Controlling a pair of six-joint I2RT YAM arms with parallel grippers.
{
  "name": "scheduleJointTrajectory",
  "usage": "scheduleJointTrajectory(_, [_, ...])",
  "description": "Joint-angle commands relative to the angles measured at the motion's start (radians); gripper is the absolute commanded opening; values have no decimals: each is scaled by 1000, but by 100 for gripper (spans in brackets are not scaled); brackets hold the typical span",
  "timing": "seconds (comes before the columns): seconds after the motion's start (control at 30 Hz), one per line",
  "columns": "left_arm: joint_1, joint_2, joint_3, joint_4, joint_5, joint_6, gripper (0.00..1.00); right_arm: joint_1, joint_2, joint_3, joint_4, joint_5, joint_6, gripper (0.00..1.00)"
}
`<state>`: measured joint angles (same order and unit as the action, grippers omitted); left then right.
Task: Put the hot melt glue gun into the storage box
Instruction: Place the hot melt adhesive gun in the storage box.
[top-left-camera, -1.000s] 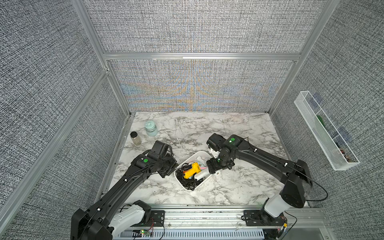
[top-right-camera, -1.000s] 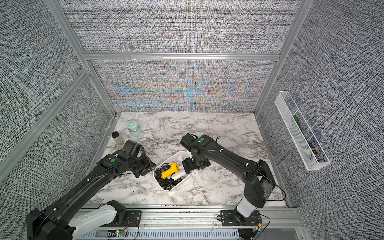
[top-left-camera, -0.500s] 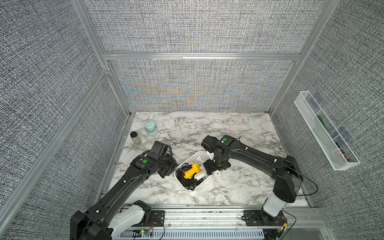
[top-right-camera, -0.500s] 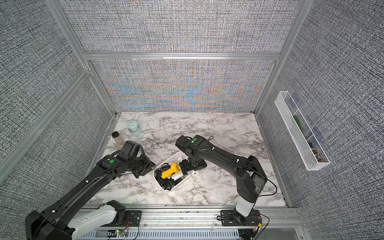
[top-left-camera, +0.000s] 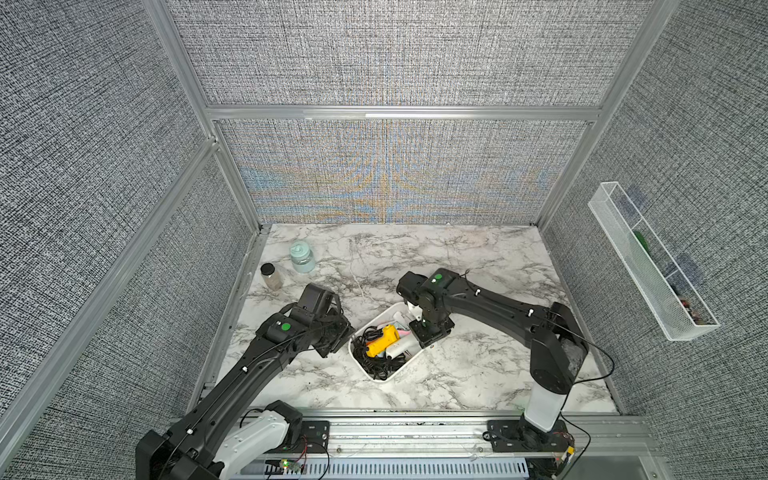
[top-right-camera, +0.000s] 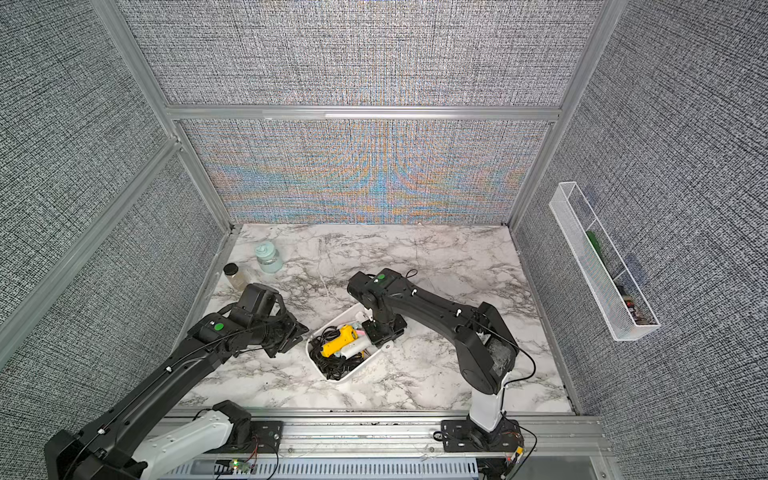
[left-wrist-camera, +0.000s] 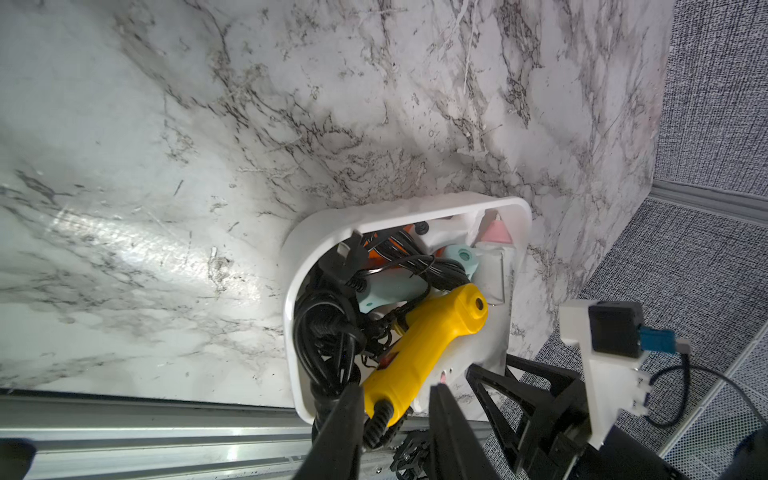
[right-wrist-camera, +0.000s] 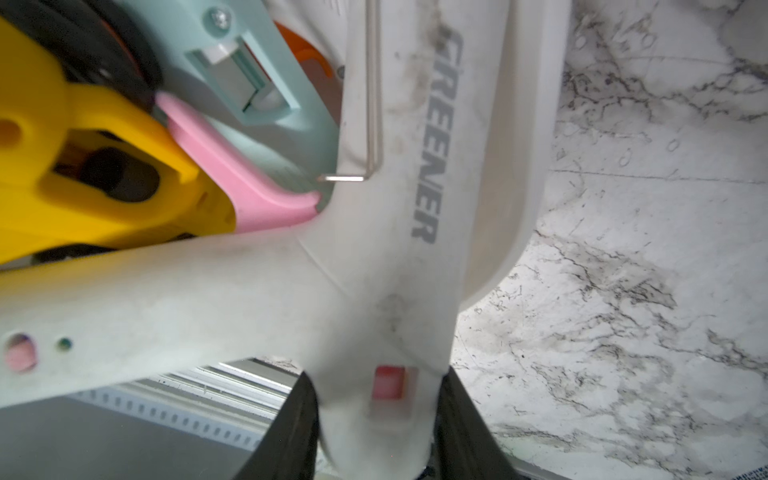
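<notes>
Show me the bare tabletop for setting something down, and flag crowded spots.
Widest: back-right marble, between back wall, right wall and right arm. Also the front strip between storage box and rail. Crowded: the box, full of cords, left gripper beside it, right gripper gripping a white glue gun; two jars in the back-left corner.

Teal-lidded jar (top-left-camera: 302, 257), black-capped jar (top-left-camera: 271, 276), mesh tray (top-left-camera: 640, 270)

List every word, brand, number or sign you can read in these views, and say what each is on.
"GREENER": grey letters along the white glue gun, right wrist view; the first letter is blurred.
Blue print at the edge of the marble table, same view: too small to read.
Both top views and the left wrist view: nothing legible.
</notes>
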<state>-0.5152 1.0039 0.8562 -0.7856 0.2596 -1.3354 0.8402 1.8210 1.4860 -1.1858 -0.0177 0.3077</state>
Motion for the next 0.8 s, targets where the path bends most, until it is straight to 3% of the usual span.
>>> scheduleJointTrajectory(0.0, [0, 2, 1, -1, -20, 8, 33, 4, -6, -6, -13, 46, 9, 16])
scheduleJointTrajectory(0.23, [0, 25, 19, -1, -8, 13, 33, 28, -58, 24, 22, 116, 12, 0])
scheduleJointTrajectory(0.5, [0, 32, 21, 0, -11, 13, 33, 59, -135, -7, 98, 167, 9, 0])
scheduleJointTrajectory(0.77, [1, 39, 28, -5, -3, 15, 33, 75, -114, -140, 305, 176, -14, 0])
